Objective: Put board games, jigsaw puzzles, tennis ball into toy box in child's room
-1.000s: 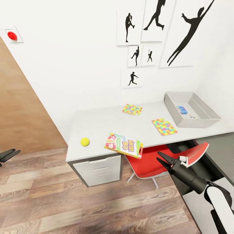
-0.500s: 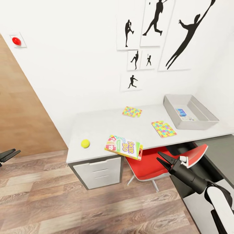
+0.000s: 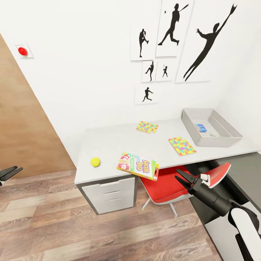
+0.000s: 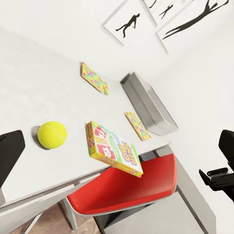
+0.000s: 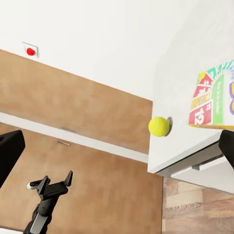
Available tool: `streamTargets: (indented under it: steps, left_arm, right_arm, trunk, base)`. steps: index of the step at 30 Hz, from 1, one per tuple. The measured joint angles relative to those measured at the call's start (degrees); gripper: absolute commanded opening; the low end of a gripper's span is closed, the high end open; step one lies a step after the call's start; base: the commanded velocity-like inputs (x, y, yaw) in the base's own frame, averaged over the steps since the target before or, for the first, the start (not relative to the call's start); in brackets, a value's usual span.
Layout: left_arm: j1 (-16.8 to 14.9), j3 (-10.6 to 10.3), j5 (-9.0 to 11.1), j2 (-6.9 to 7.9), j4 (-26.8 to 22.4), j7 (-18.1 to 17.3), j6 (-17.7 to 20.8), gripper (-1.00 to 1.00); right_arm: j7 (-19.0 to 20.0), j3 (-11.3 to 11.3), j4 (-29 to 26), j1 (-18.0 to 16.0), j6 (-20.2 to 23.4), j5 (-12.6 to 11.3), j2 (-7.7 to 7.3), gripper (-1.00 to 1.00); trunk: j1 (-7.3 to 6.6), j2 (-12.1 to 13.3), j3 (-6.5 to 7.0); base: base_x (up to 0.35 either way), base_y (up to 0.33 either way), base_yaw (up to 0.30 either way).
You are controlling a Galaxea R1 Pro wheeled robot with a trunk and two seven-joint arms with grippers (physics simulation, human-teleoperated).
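Both sets of jaws are spread wide with nothing between them: the right gripper (image 3: 180, 177) hangs off the table's front edge above the red chair (image 3: 170, 183), and the left gripper (image 3: 11, 172) pokes in at nine o'clock over the wooden floor (image 3: 72, 224).

On the table (image 3: 108, 145), the Skip-Bo board game (image 3: 138, 165) lies at the front edge, one corner overhanging the chair. At its nine o'clock, close by, sits the tennis ball (image 3: 95, 162). One jigsaw puzzle (image 3: 147, 127) lies flat at twelve o'clock from the game, near the wall; the second jigsaw puzzle (image 3: 182, 145) lies at two o'clock, just beside the toy box (image 3: 221, 142). That box sits at the table's right end, and a small blue board game (image 3: 201, 128) lies inside it. Silhouette posters (image 3: 170, 29) hang on the wall above, and a red button (image 3: 23, 51) shows at ten o'clock.
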Motion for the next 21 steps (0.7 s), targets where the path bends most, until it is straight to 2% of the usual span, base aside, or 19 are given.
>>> streamTargets:
  steps: [12, 21]
  left_arm:
    - [0.00, -0.12, 0.06, 0.00, 0.00, 0.00, 0.00, 1.00]
    - [0.00, -0.16, 0.12, 0.00, 0.02, 0.00, 0.00, 1.00]
  right_arm:
    - [0.00, 0.00, 0.00, 0.00, 0.01, 0.00, 0.00, 1.00]
    - [-0.01, 0.00, -0.02, 0.00, 0.03, 0.00, 0.00, 1.00]
  trunk:
    - [0.00, 0.00, 1.15]
    - [0.00, 0.00, 2.01]
  base:
    - [0.000, -0.006, 0.000]
    - [0.000, -0.151, 0.000]
